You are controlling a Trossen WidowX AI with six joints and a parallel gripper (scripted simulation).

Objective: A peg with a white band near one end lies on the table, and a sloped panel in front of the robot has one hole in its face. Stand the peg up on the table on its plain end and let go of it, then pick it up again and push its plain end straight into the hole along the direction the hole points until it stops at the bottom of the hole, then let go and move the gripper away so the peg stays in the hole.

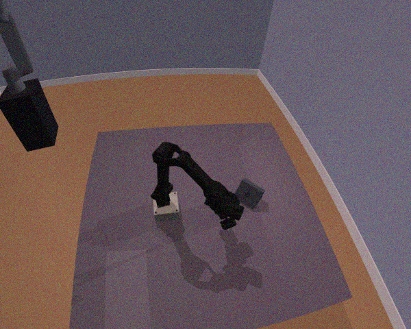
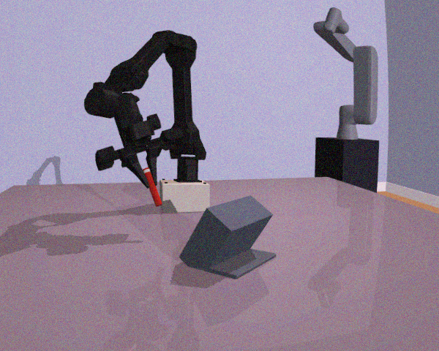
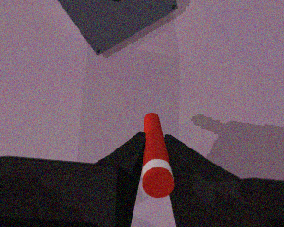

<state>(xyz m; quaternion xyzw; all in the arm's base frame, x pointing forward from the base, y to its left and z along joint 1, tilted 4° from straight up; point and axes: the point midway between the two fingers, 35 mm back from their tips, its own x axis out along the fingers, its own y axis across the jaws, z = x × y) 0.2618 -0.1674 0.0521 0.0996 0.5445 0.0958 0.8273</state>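
My gripper [image 2: 150, 184] [image 3: 153, 140] is shut on the red peg [image 2: 154, 190] [image 3: 154, 142] and holds it above the table. The peg's white-banded end is up, on the near side of the fingers in the wrist view, and its plain end points down. The peg leans in the exterior view. The sloped panel [image 1: 252, 201] [image 2: 216, 240] [image 3: 118, 26] stands apart from the peg, beyond its plain end in the wrist view. Its hole [image 1: 247, 193] shows as a small dark spot in the top view. The arm hides the peg and fingertips there.
The arm's pale base block [image 1: 166, 213] [image 2: 185, 196] stands behind the gripper in the exterior view. A grey second arm [image 1: 14, 46] [image 2: 365, 82] stands on a black pedestal [image 1: 32, 120] [image 2: 328, 159] farther off. The arm's shadow falls across the table [image 1: 297, 269] [image 2: 80, 313].
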